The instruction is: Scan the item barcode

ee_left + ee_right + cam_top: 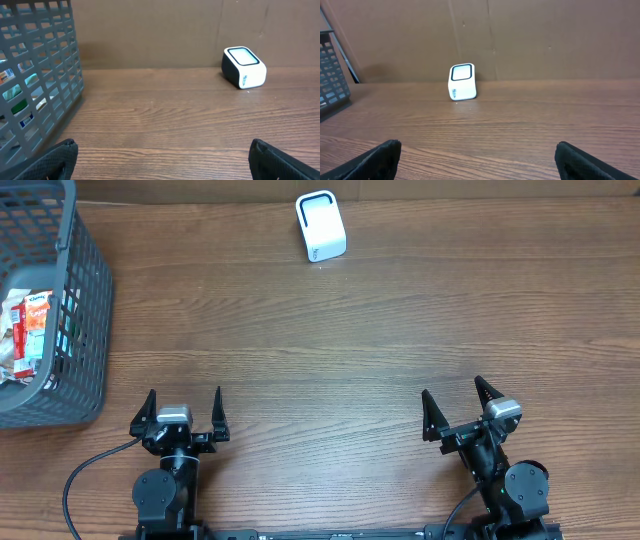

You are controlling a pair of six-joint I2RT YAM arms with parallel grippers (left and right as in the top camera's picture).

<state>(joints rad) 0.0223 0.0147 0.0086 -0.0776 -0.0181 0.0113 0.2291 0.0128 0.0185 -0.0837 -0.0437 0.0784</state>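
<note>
A small white barcode scanner (321, 226) with a dark-rimmed window stands at the far middle of the wooden table; it also shows as the scanner (243, 67) at the right of the left wrist view and the scanner (462, 81) left of centre in the right wrist view. Packaged items (28, 332) in red and white lie inside the grey basket (88, 300) at the far left. My left gripper (184, 412) rests open near the front edge, left of centre, holding nothing. My right gripper (454, 409) is open at the front right, also with nothing between its fingers.
The basket's grid wall (35, 70) fills the left of the left wrist view, and its corner (332, 75) shows at the left of the right wrist view. A brown cardboard backdrop (530, 35) closes the table's far side. Bare wood lies between grippers and scanner.
</note>
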